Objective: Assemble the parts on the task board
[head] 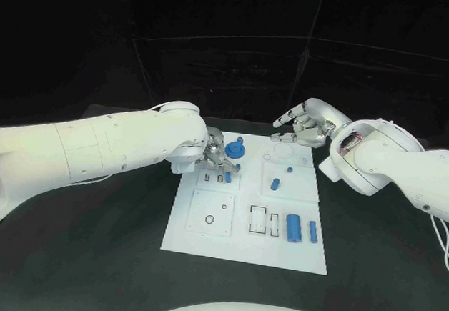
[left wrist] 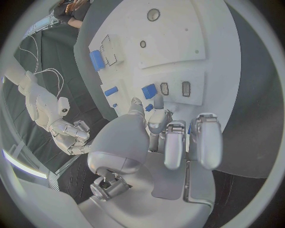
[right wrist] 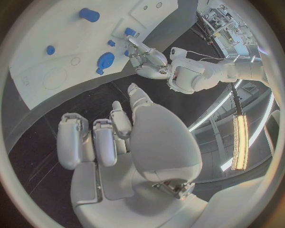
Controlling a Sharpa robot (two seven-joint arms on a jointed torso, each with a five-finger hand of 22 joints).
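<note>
Assembly seems only partly done: on the task board (head: 203, 241), in the middle of the bench, blue parts (head: 293, 228) lie loose, while the left robot hand (head: 216, 157) hovers over small pieces, its grip unclear, and the right robot hand (head: 299, 126) is empty, fingers apart.
</note>
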